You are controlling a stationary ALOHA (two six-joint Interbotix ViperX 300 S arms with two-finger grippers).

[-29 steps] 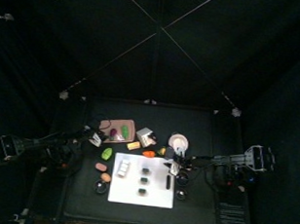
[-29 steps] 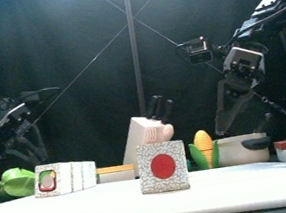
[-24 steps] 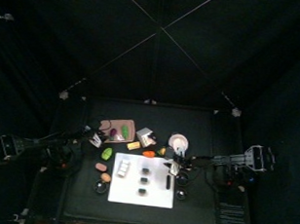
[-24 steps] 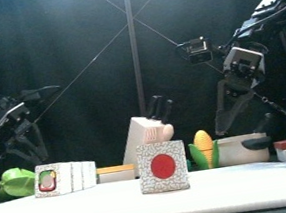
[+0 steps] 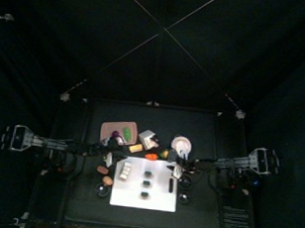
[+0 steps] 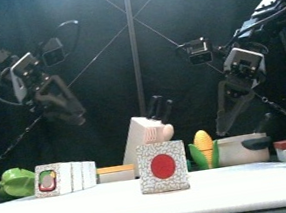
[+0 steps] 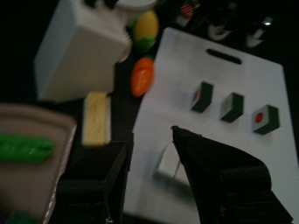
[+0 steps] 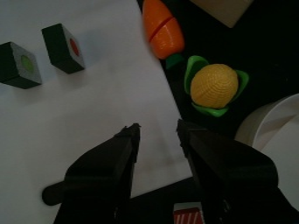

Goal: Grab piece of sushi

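Three sushi pieces lie in a row on the white cutting board (image 7: pixel 222 61): one (image 7: pixel 202 96), a second (image 7: pixel 232 107) and a third (image 7: pixel 267 117). In the front view one sushi piece (image 6: pixel 163 167) with a red centre stands near the front, and two more (image 6: pixel 65 177) stand behind it. My left gripper (image 7: pixel 158 166) is open and empty, raised over the board's left side (image 6: pixel 70 111). My right gripper (image 8: pixel 158 144) is open and empty above the board's right edge, with two sushi pieces (image 8: pixel 65 45) beyond it.
A white knife block (image 7: pixel 79 52), a carrot (image 7: pixel 142 76), a yellow block (image 7: pixel 96 118) and corn (image 7: pixel 145 31) stand along the board's left and back. A white pot (image 8: pixel 278 131) is at the right.
My left arm has risen from low at the left and swung in over the table. My right arm has hardly moved.
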